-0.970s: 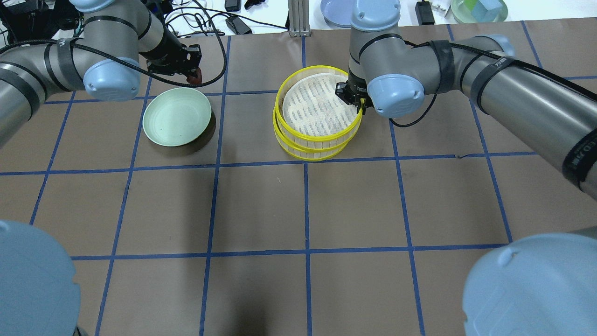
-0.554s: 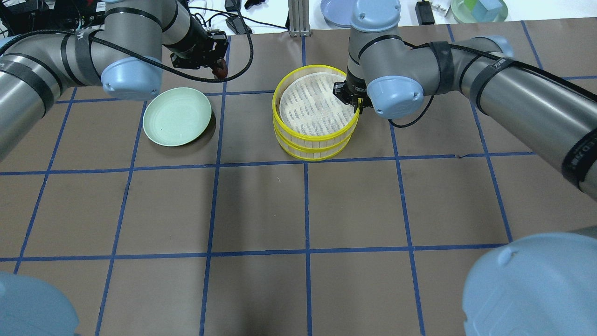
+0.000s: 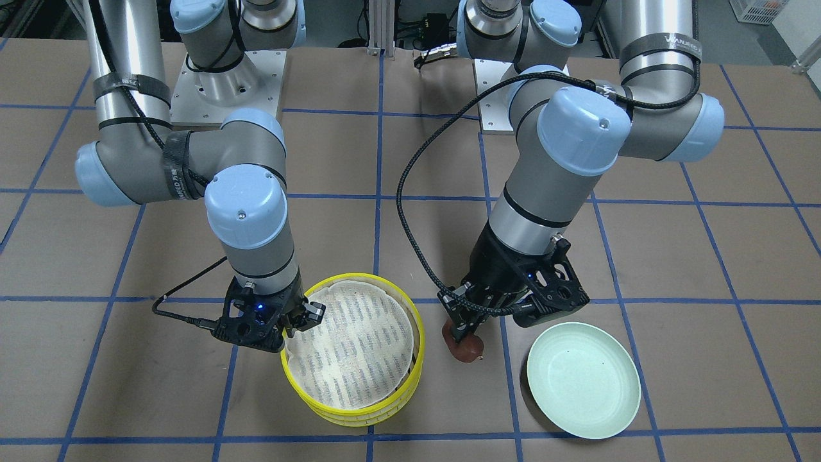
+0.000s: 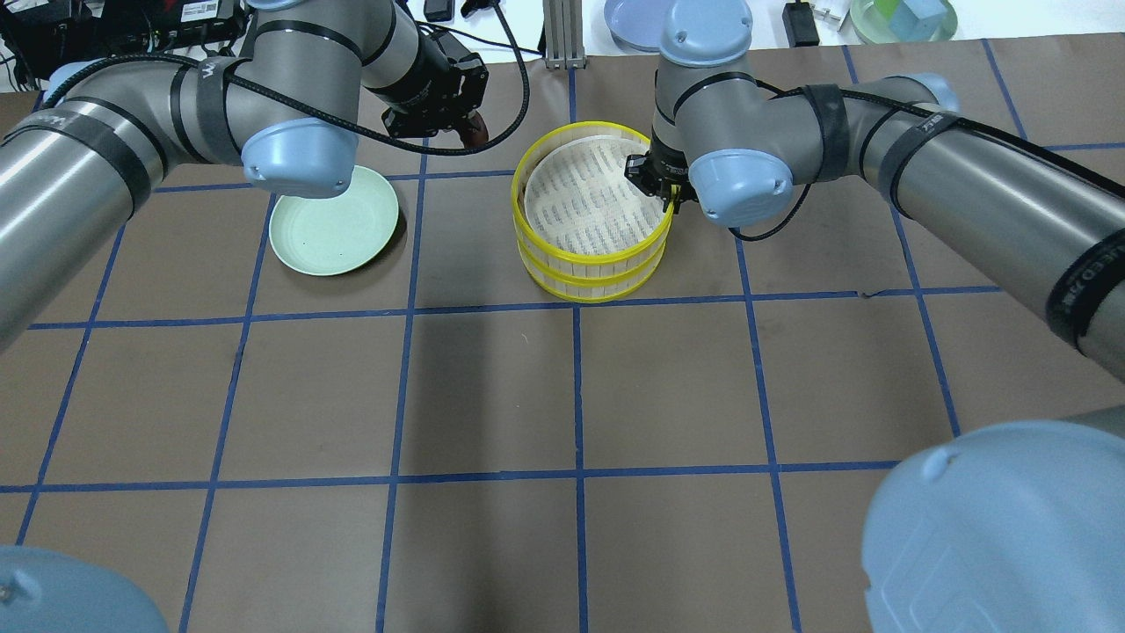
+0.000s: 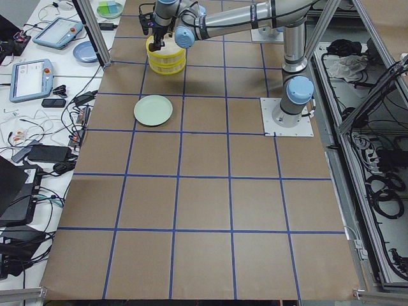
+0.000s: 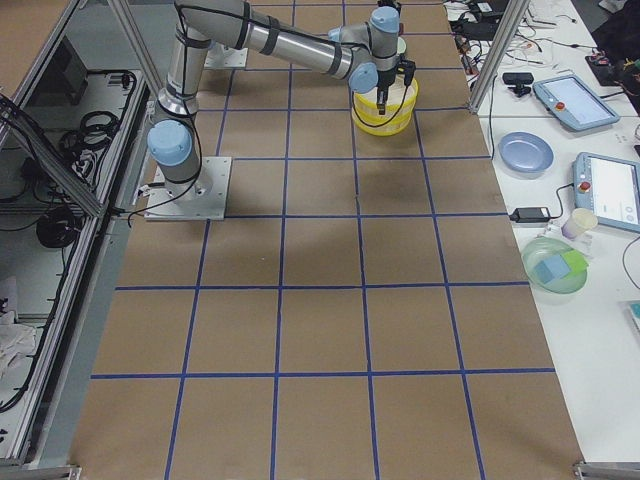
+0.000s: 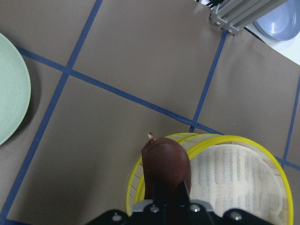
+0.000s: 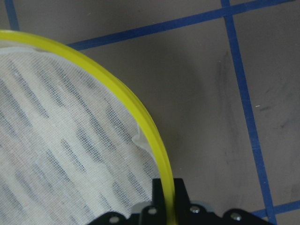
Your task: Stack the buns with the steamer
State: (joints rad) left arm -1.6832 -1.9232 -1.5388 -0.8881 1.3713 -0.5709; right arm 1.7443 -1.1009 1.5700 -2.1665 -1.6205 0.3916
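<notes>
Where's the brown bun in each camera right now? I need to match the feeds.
Front-facing: brown bun lower centre, between steamer and green plate.
Overhead: top centre, just left of the steamer.
Left wrist: bottom centre, by the steamer's rim.
Right wrist: not in it.
Both side views: too small to tell.
Shared landmark: the steamer's yellow rim.

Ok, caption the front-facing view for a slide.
Left gripper holds the brown bun beside the steamer; right gripper grips its rim.

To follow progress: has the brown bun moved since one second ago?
Yes. In the overhead view the brown bun went right, away from the green plate, toward the steamer.
</notes>
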